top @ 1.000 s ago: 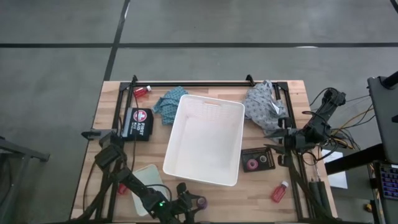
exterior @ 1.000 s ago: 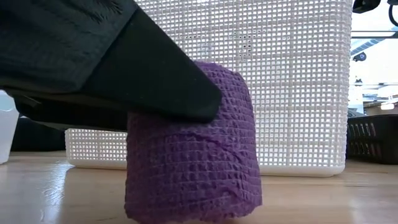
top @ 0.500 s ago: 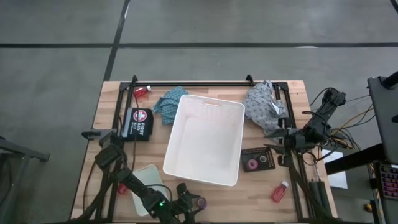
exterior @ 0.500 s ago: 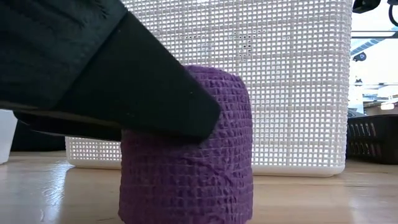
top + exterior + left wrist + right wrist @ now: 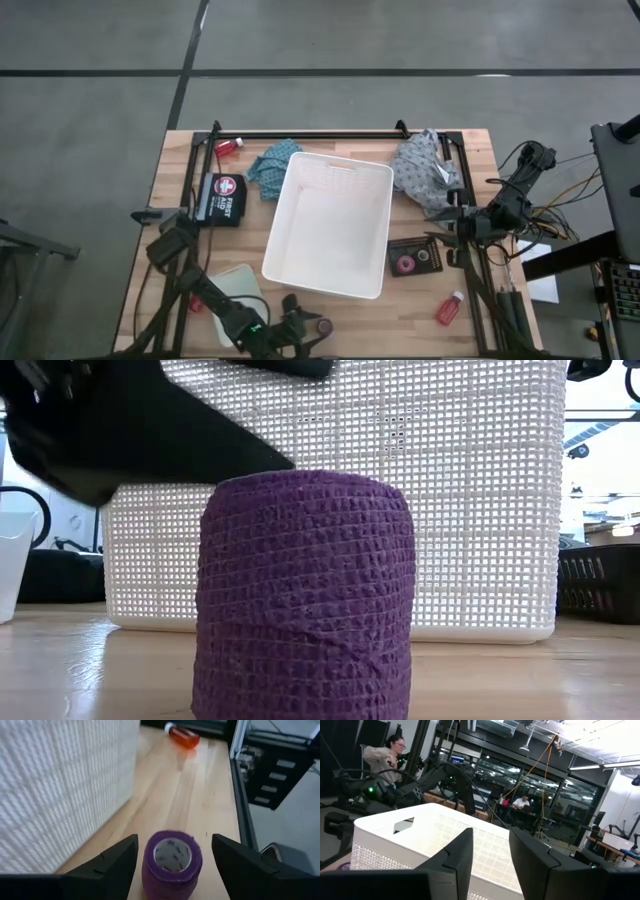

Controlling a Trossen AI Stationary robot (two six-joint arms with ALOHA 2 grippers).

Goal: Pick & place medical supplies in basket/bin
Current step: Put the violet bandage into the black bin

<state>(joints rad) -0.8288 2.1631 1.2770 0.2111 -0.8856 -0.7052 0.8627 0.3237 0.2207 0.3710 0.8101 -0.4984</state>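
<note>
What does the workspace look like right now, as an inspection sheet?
Surface: wooden table.
Job's things: white basket in the middle; purple roll upright near it; red bottle lying near the front right; teal cloth left and grey cloth right of the basket.
Clutter: first aid pouch, black tray.
Grippers: left tool open, straddling the roll; right tool open, waiting at the right edge.
Cables: wires off the right edge.
Surroundings: people beyond the table.

Matt crinkled purple roll [image 5: 304, 596], perforated plastic basket [image 5: 480, 490], wood table [image 5: 185, 795]
</note>
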